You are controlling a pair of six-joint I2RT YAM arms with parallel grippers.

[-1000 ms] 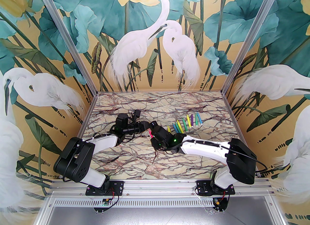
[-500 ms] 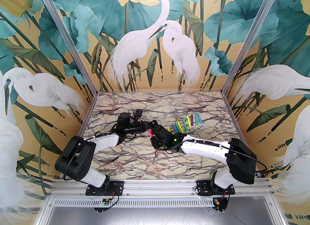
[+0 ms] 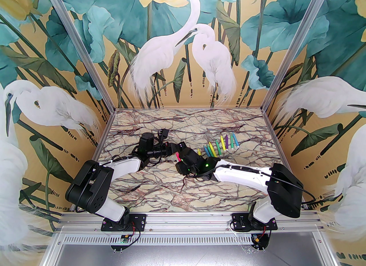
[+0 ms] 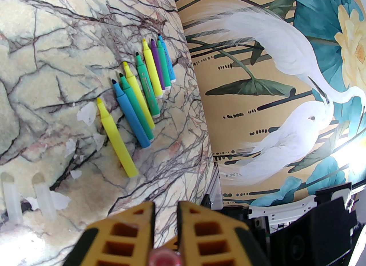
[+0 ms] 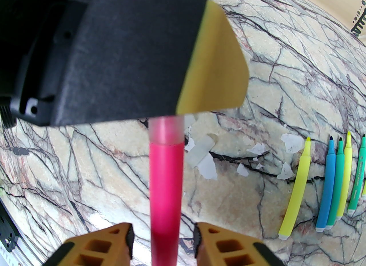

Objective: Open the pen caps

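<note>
- The right gripper [image 5: 163,230] stands open around the bright pink marker barrel [image 5: 165,187] low down, held up above the marble-patterned table [image 5: 286,73]. The translucent whitish plastic cap [image 5: 165,131] sits on the barrel's far end, tucked inside the left gripper [image 4: 165,210], which looks clamped on it.
- Only the cap's base shows past the left gripper's yellow-padded finger [image 5: 211,67], so the bite may be shallow. A pull could slide the pads off the smooth plastic and leave the cap seated.
- The right hold would sit far from the cap, so a pull off the barrel's axis could lever the marker askew or drag it out of that grasp.
- A sudden release could fling the cap, or swing an arm into the row of uncapped coloured markers [image 5: 326,184] lying near, scattering them.
- A dropped cap could roll among the loose clear caps [image 4: 43,199] and torn white paper scraps [image 5: 291,142].
</note>
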